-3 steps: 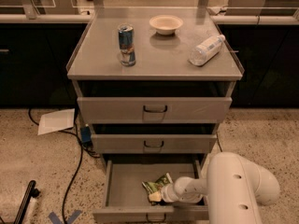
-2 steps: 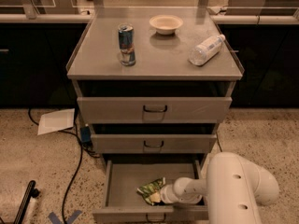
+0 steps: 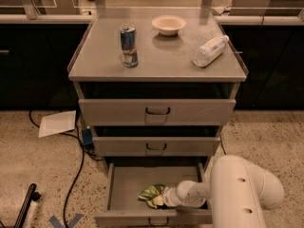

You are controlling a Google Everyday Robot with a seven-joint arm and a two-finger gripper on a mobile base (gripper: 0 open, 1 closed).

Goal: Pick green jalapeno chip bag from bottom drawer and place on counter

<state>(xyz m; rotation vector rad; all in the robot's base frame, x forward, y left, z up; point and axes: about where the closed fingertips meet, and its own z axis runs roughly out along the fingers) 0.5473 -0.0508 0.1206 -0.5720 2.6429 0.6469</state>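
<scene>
The bottom drawer [image 3: 124,184] is pulled open. The green jalapeno chip bag [image 3: 151,194] lies crumpled inside it, near the front middle. My white arm reaches in from the right, and my gripper [image 3: 161,199] is at the bag's right end, touching it. The arm's wrist is to the right of the gripper's tip. The counter [image 3: 161,56] is the flat grey top of the cabinet above.
On the counter stand a blue drink can [image 3: 128,45], a pale bowl [image 3: 168,24] and a clear water bottle [image 3: 209,51] lying on its side. A white paper [image 3: 57,123] and black cables [image 3: 76,175] lie on the floor to the left.
The bag has slid left and toward the drawer's front, and my gripper has stayed about where it was.
</scene>
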